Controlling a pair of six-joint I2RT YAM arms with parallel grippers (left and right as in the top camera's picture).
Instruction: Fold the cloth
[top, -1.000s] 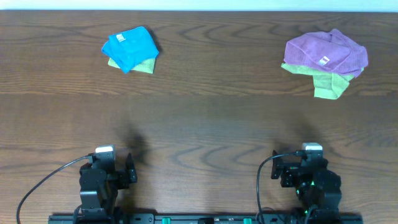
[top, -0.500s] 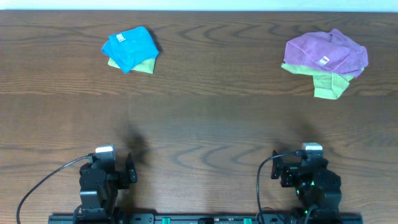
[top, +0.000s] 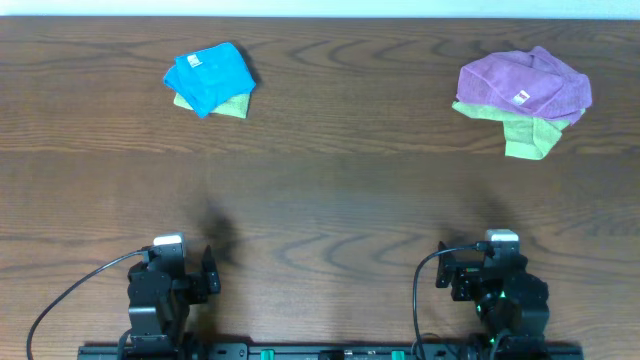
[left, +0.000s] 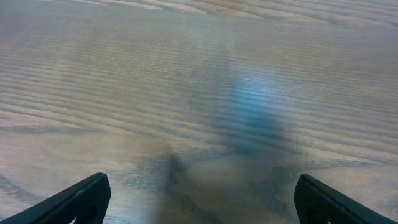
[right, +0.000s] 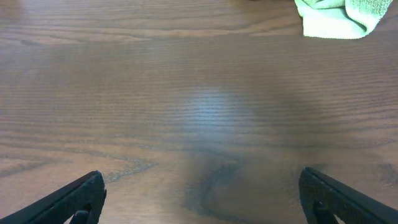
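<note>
A crumpled purple cloth lies on a light green cloth at the far right of the table. A folded blue cloth lies on a folded green cloth at the far left. My left gripper and right gripper rest at the near edge, far from the cloths. Both are open and empty over bare wood, as the left wrist view and right wrist view show. A corner of the light green cloth shows at the top of the right wrist view.
The dark wooden table spans the whole view. The arm bases and a black cable sit along the near edge.
</note>
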